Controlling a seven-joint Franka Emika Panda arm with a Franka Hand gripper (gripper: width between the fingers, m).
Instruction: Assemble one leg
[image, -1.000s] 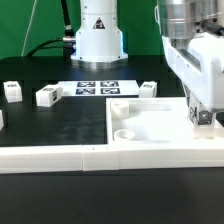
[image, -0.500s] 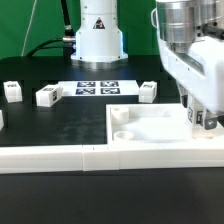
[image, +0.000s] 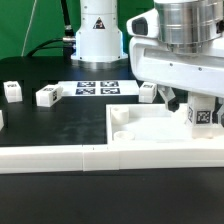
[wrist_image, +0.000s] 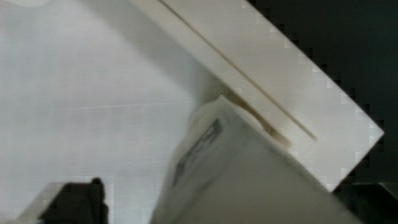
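Observation:
One leg (image: 203, 117), a small white block with a black-and-white tag, stands in the near right corner of the large white tray-like part (image: 150, 128). My gripper (image: 196, 110) hangs right over it, open, with its fingers on either side of the block. In the wrist view the leg (wrist_image: 240, 170) stands between the dark fingertips (wrist_image: 75, 200), and a gap shows beside it. Four more legs lie on the black table: three at the exterior view's left (image: 12, 91) (image: 47, 95) and one behind the tray (image: 148, 91).
The marker board (image: 97, 87) lies flat in front of the robot base (image: 97, 35). A long white border strip (image: 90, 156) runs along the table's front edge. The arm's body blocks the upper right of the exterior view.
The jaws have opened and let go of the leg in the tray corner. The arm has turned the gripper in place, now filling more of the picture.

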